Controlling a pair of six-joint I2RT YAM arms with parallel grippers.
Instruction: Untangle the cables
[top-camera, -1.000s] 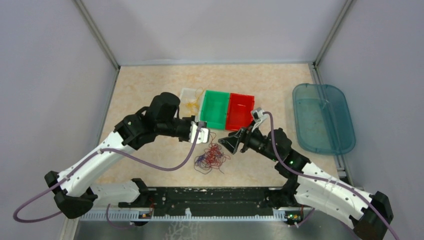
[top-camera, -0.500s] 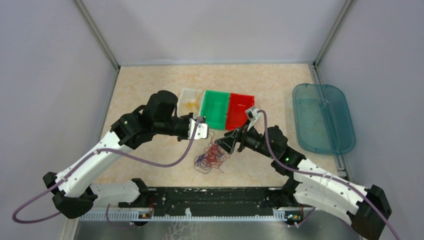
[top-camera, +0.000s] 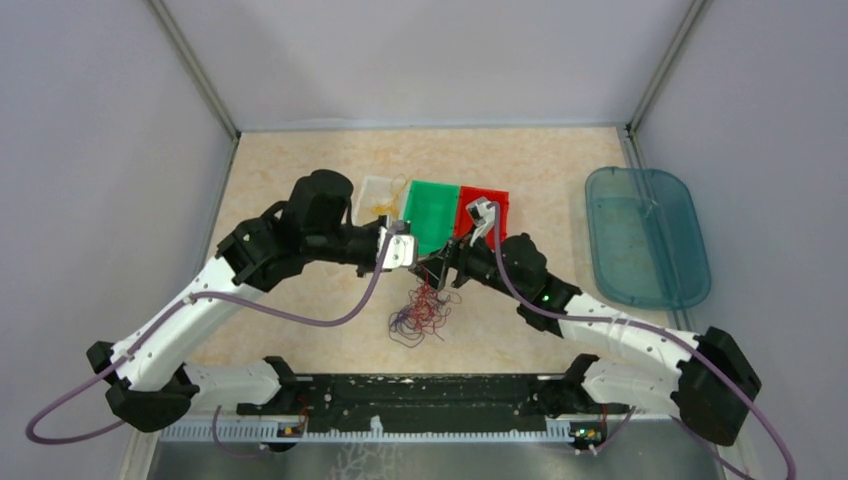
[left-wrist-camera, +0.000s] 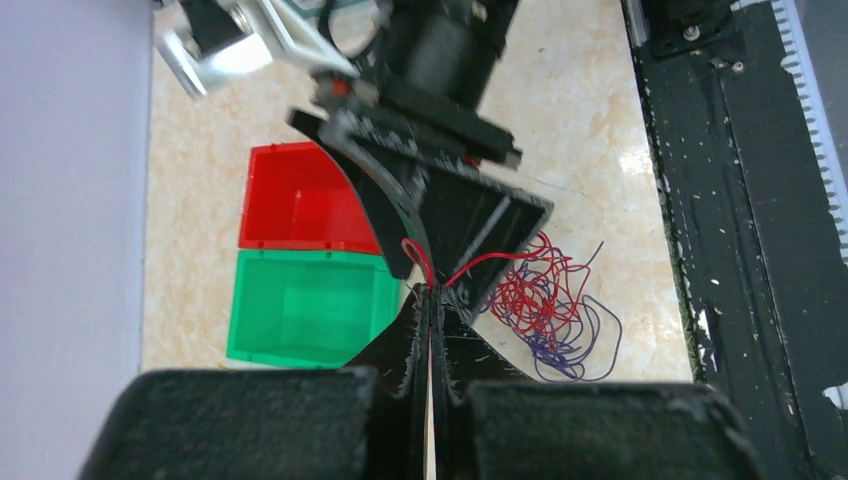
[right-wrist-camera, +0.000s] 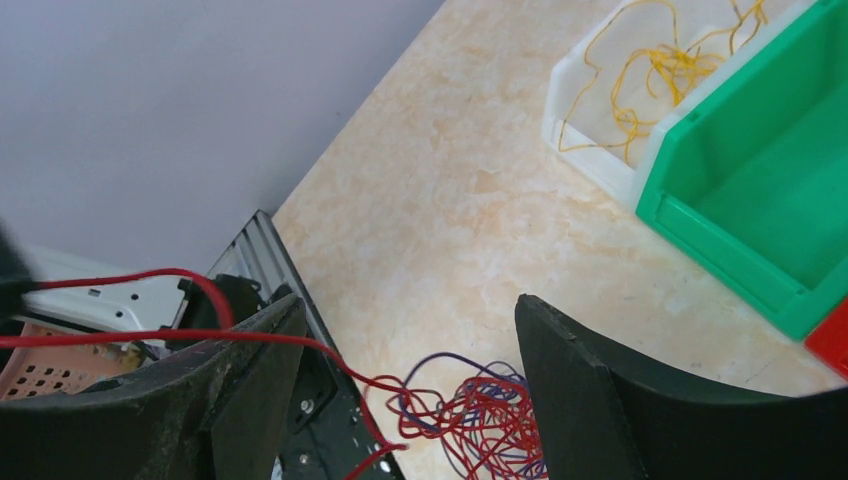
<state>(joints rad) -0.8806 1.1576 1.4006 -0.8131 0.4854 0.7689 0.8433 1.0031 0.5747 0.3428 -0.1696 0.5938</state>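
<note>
Cable (left-wrist-camera: 520, 300), red, pinched in left gripper (left-wrist-camera: 430, 298).

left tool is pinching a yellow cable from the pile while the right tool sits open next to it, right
Not quite. The cable pinched in the left tool is red, not yellow: the left wrist view shows the red cable running from its shut fingers to the pile. The right tool is indeed open beside it.

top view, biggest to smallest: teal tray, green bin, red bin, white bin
1. teal tray, clearly largest
2. green bin
3. red bin, close to green but partly behind the right arm, so unsure
4. white bin, smallest showing, partly behind the left arm
</note>
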